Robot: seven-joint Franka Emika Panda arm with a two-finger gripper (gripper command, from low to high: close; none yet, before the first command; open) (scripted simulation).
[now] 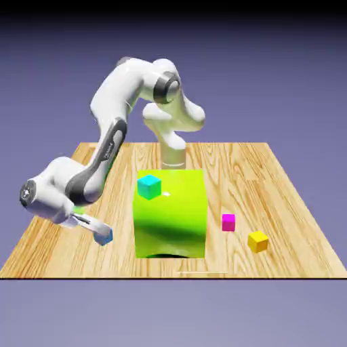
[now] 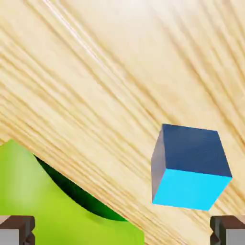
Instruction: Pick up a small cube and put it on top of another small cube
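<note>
The tiny sky-blue cube (image 1: 105, 238) lies on the wooden table at the exterior view's left, right at the tip of my gripper (image 1: 100, 232). In the hand view the sky-blue cube (image 2: 190, 167) shows just beyond the fingers, right of the middle, with its top face dark. Both grey fingertips (image 2: 16, 230) stand wide apart at the bottom corners and do not touch it, so the gripper is open. The teal-cyan cube (image 1: 149, 186) rests on the top of the huge lime-green cube (image 1: 171, 213), near its left edge.
The lime-green cube (image 2: 52, 206) fills the hand view's lower left, close beside my hand. A magenta cube (image 1: 228, 221) and a yellow cube (image 1: 257, 240) sit on the table (image 1: 271, 169) to the exterior view's right of the big cube.
</note>
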